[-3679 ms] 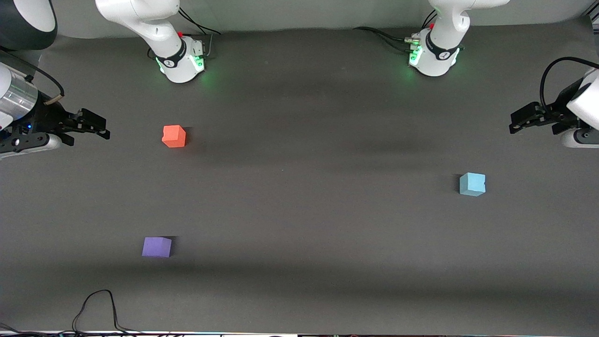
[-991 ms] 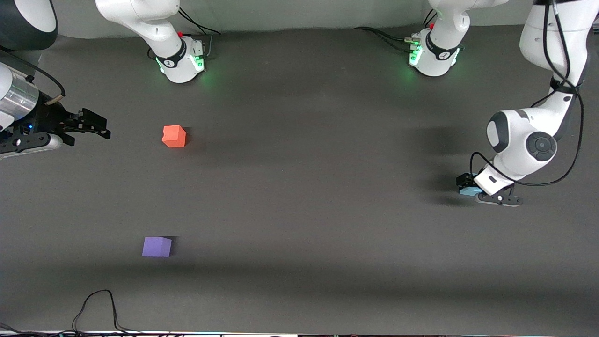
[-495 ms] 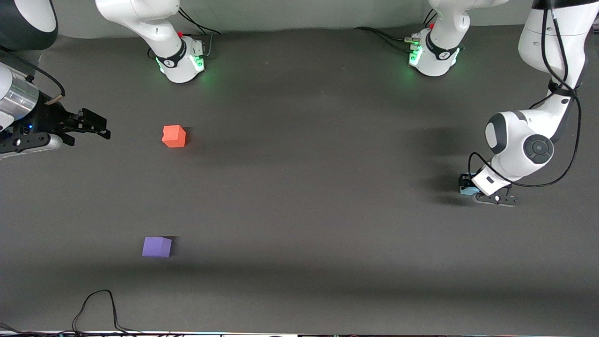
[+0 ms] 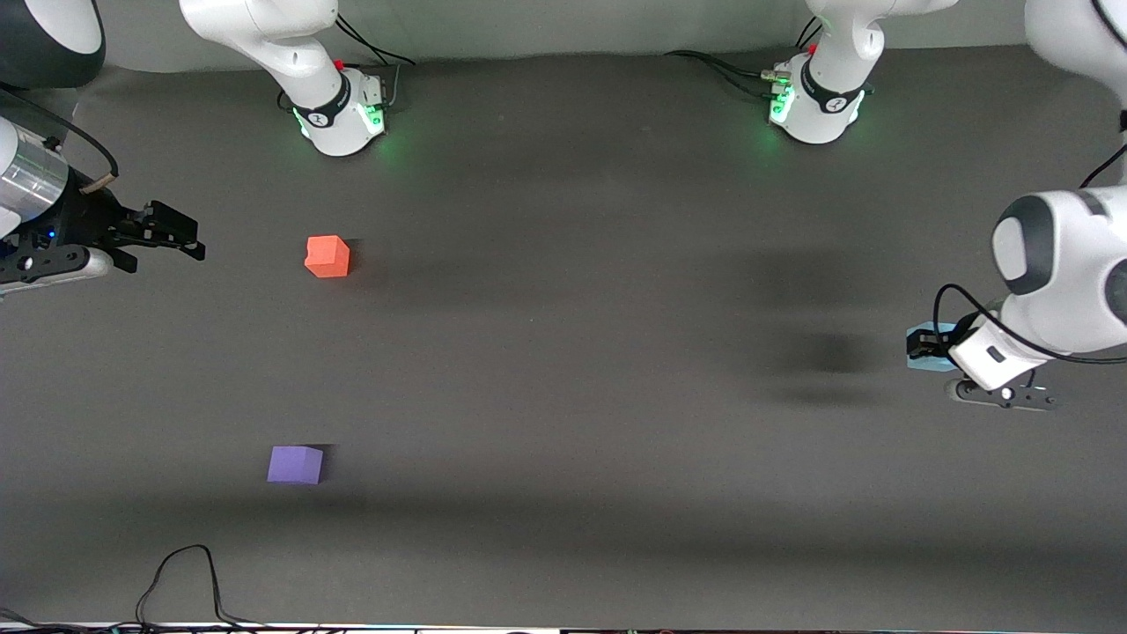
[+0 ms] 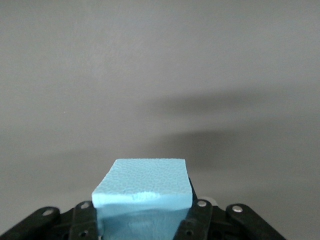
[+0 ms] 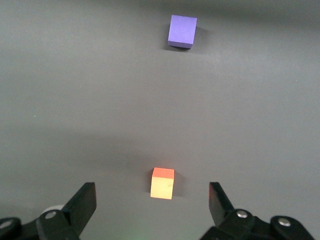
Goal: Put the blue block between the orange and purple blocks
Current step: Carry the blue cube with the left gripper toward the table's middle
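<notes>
My left gripper is shut on the light blue block and holds it up in the air over the left arm's end of the table; the block fills the space between the jaws in the left wrist view. The orange block and the purple block sit toward the right arm's end, the purple one nearer the front camera. My right gripper is open and empty, waiting in the air beside the orange block, with the purple block also in its view.
A black cable loops on the dark table near the front edge, at the right arm's end. The two arm bases stand along the table's edge farthest from the front camera.
My left arm came in and closed on the blue block on the table. It has now lifted the block and carried it toward the left arm's end. The right arm has not moved.
</notes>
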`<action>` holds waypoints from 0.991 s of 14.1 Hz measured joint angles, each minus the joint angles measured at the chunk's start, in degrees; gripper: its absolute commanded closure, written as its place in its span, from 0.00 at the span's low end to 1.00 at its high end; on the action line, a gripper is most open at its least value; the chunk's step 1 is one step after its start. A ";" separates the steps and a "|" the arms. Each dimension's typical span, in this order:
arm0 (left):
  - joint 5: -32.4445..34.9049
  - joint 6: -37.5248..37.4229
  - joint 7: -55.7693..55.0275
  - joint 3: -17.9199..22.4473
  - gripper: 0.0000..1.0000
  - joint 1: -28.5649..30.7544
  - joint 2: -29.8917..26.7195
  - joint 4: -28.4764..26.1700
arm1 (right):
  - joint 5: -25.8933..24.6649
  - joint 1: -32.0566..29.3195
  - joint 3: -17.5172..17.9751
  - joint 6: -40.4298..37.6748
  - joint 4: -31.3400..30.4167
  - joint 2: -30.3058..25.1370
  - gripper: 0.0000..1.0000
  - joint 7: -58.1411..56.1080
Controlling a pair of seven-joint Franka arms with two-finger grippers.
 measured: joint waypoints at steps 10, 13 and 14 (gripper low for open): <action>-0.14 -2.99 -50.98 -6.08 0.60 -34.52 14.84 21.50 | 0.00 0.15 -0.02 -0.04 -0.15 0.00 0.00 0.00; 3.08 0.19 -59.77 -5.93 0.60 -42.61 24.44 28.89 | 0.00 0.15 -0.06 -0.15 -0.15 -0.02 0.00 -0.01; 3.84 2.51 -61.34 -5.79 0.60 -44.39 26.86 29.89 | 0.00 0.15 -0.07 -0.21 -0.15 -0.03 0.00 -0.01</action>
